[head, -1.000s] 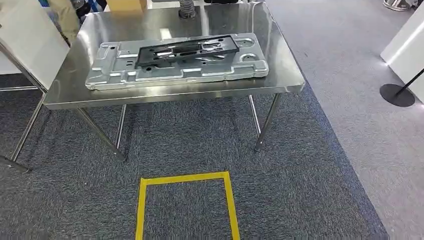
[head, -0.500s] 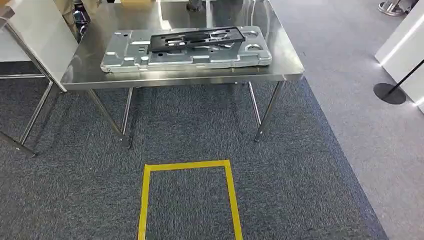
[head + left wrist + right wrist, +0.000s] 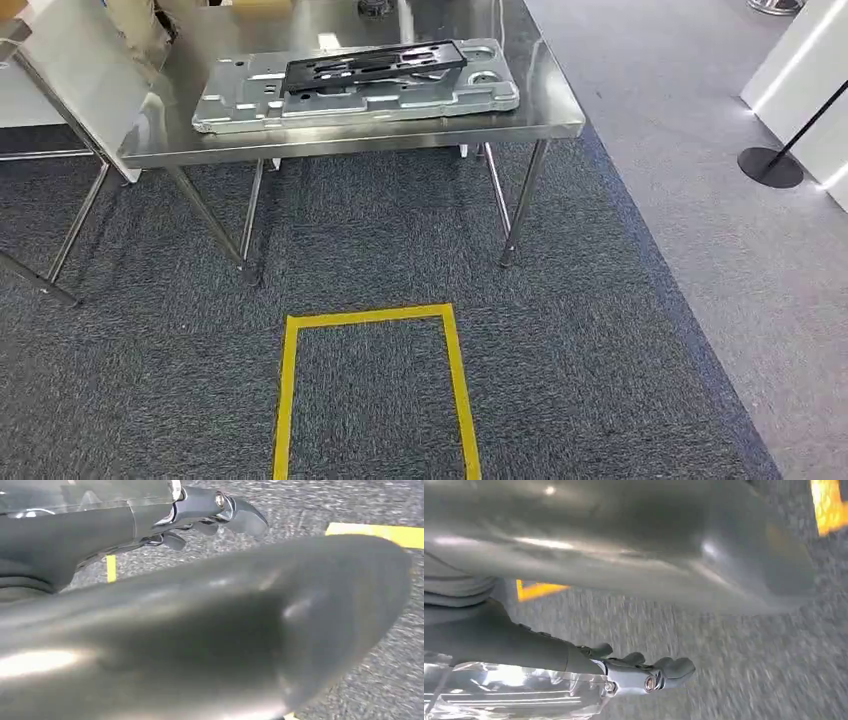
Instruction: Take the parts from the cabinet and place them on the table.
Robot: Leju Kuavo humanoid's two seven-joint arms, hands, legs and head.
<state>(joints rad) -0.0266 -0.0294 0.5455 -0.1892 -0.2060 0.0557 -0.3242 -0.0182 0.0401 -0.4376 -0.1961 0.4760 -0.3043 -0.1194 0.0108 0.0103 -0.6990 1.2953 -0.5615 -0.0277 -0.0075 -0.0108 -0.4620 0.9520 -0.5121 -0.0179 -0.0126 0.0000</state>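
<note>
On the steel table (image 3: 345,143) ahead lies a large silver stamped metal plate (image 3: 355,95). A flat black frame part (image 3: 372,63) rests on top of it. In the left wrist view my left hand (image 3: 150,525) hangs over the carpet, fingers stretched out apart from the thick thumb, with nothing in it. My right hand (image 3: 574,655) hangs the same way in the right wrist view, fingers out and empty.
A yellow tape square (image 3: 370,318) marks the grey carpet in front of the table. A white panel (image 3: 70,70) and thin metal legs (image 3: 70,225) stand at the left. A black stanchion base (image 3: 770,167) and a white wall (image 3: 800,80) are at the right.
The whole picture has shifted: the camera moved, so the table sits higher and more of the yellow square shows. The plate and black part lie as before.
</note>
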